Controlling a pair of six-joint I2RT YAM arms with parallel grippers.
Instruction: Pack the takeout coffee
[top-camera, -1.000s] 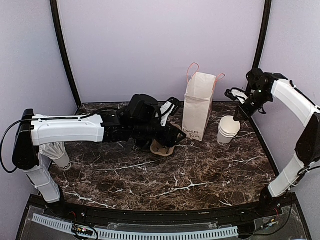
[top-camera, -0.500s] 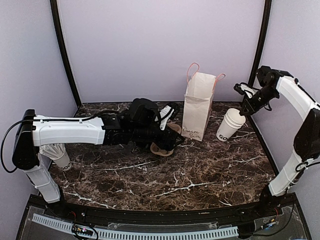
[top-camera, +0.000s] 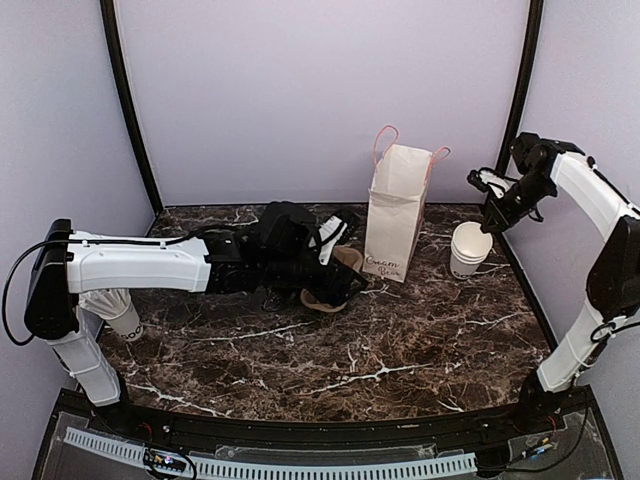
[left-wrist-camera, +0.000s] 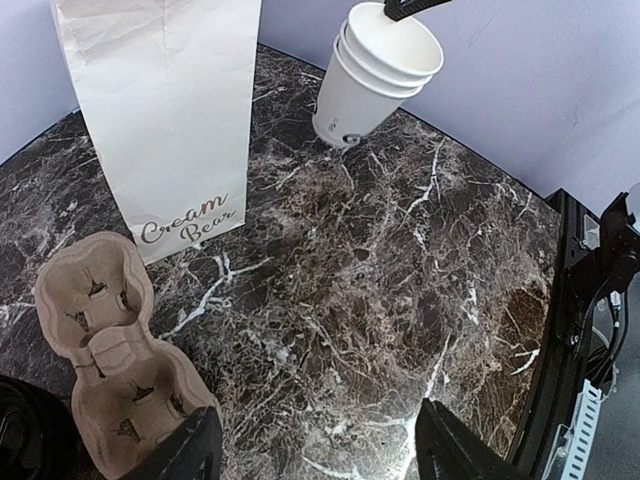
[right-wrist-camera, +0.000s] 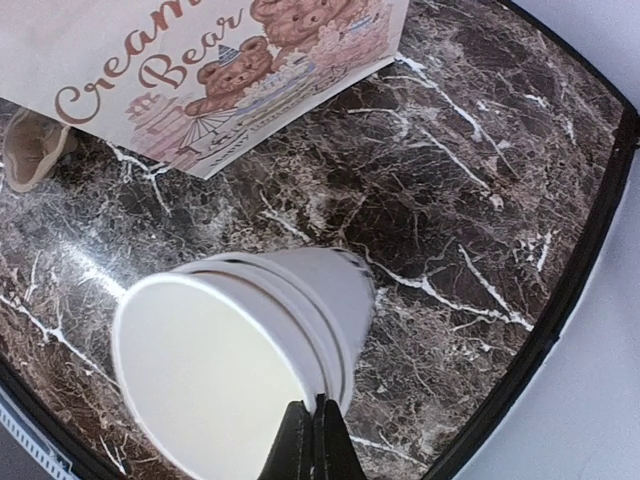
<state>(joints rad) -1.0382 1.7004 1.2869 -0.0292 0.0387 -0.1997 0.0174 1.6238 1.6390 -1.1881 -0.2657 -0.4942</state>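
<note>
right gripper (right-wrist-camera: 315, 432): fingertips pinched together on the near rim of the stacked white cups (right-wrist-camera: 215, 365), no lid on them. in the top view the stack hangs above the marble table (top-camera: 350, 370), right of the paper bag (top-camera: 395, 215) and apart from it.

left gripper (left-wrist-camera: 318, 442): fingers spread wide, nothing between them, hanging well above bare marble. the brown pulp cup carrier (left-wrist-camera: 100, 350) lies flat just left of it, both sockets in view empty, its far end near the base of the bag, which is lettered "cream bear".

takeout coffee: can't pick it out. the left arm covers the area by the carrier in the top view. a black object (left-wrist-camera: 20, 430) sits beside the carrier at the corner of the left wrist view; can't tell if it's the lid.
</note>
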